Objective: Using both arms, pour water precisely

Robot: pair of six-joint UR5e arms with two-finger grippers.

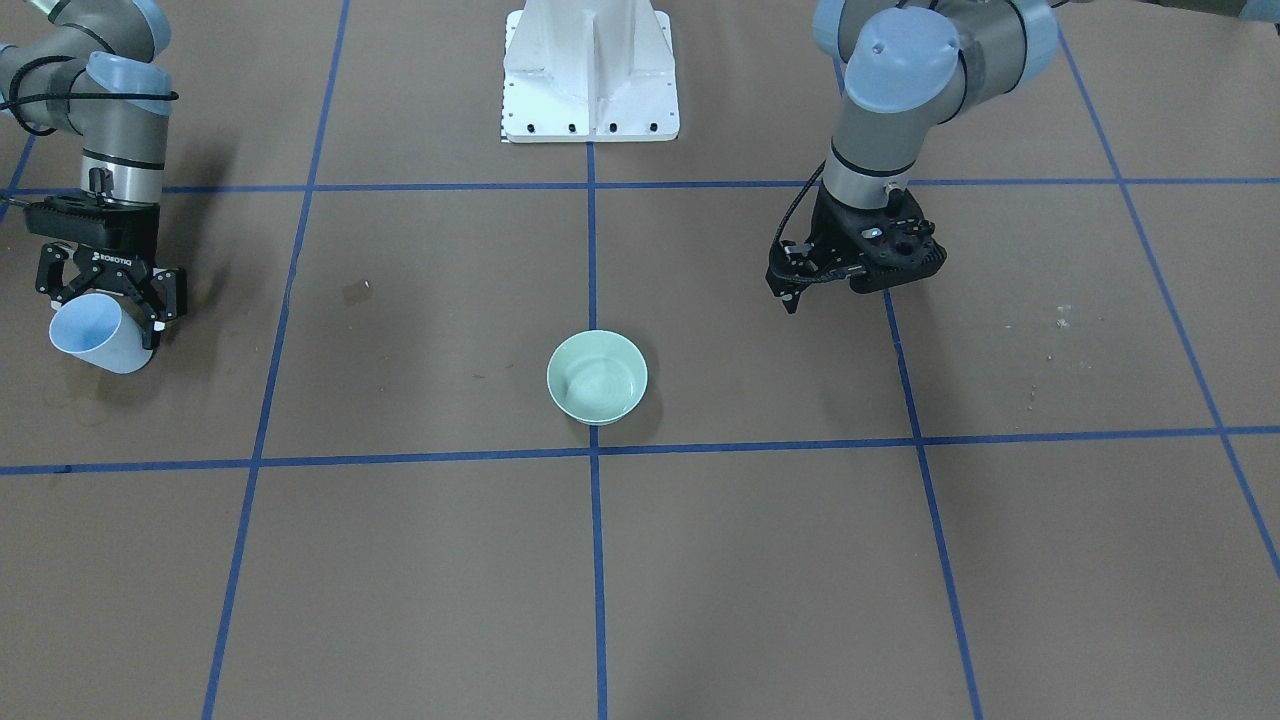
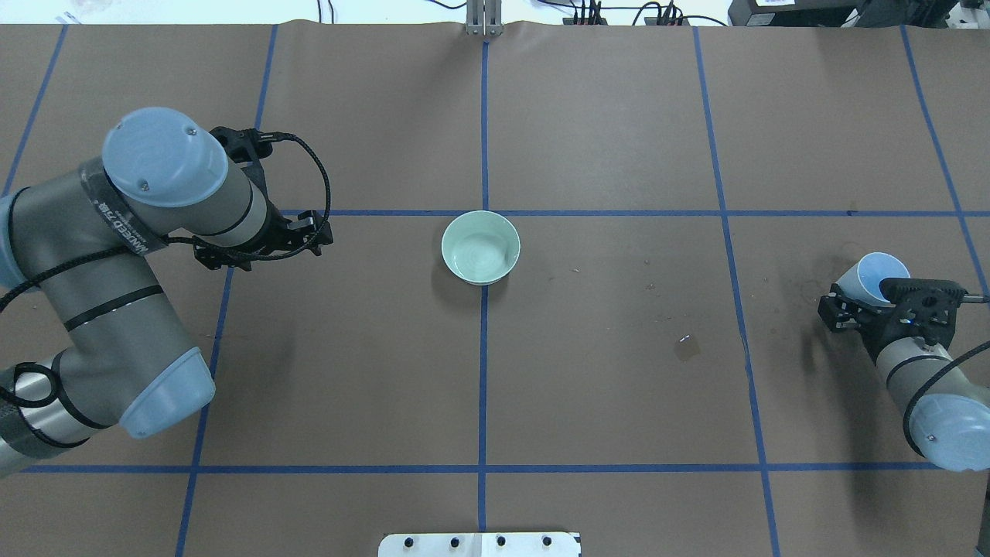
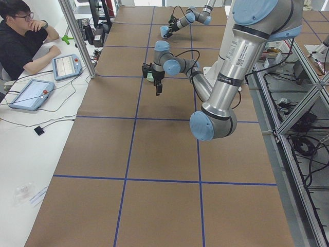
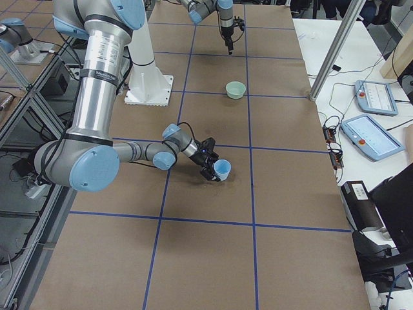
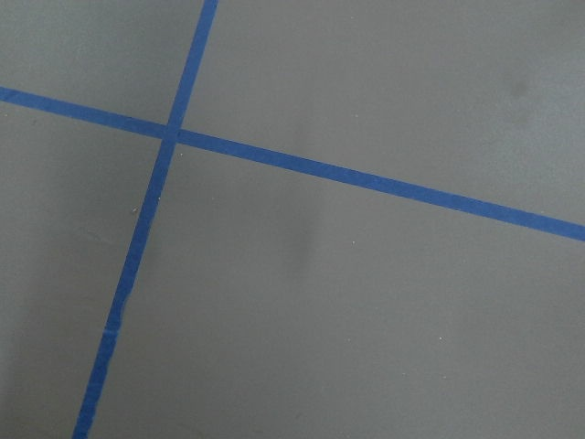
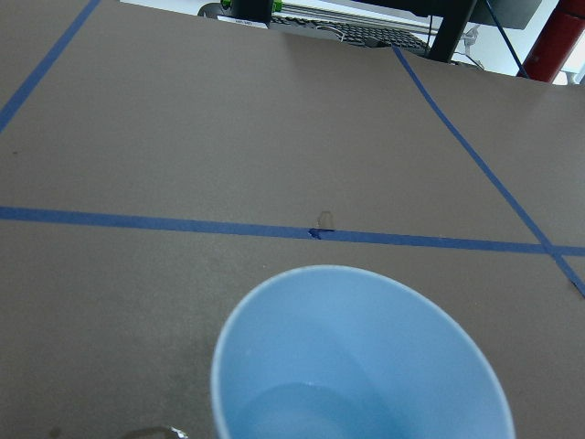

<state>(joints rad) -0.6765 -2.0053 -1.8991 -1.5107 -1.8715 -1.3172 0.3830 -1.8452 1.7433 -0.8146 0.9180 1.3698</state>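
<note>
My right gripper [image 1: 105, 318] is open around a pale blue cup [image 1: 98, 335] that is tilted, mouth toward the table's far side, low over the table at my far right. The cup also shows in the overhead view [image 2: 882, 275], and the right wrist view shows a little water [image 6: 302, 412] at its bottom. A pale green bowl [image 1: 597, 377] stands at the table's middle on the blue centre line, with a faint sheen inside [image 2: 478, 251]. My left gripper [image 1: 791, 293] is open and empty, pointing down above the table to the bowl's left [image 2: 319, 232].
A small wet patch [image 2: 686, 348] lies between the bowl and the cup. The white pedestal [image 1: 590, 75] stands at the table's near edge. An operator [image 3: 20, 41] with control tablets [image 3: 31, 92] sits at a side desk. Blue tape lines [image 5: 366, 178] grid the brown table.
</note>
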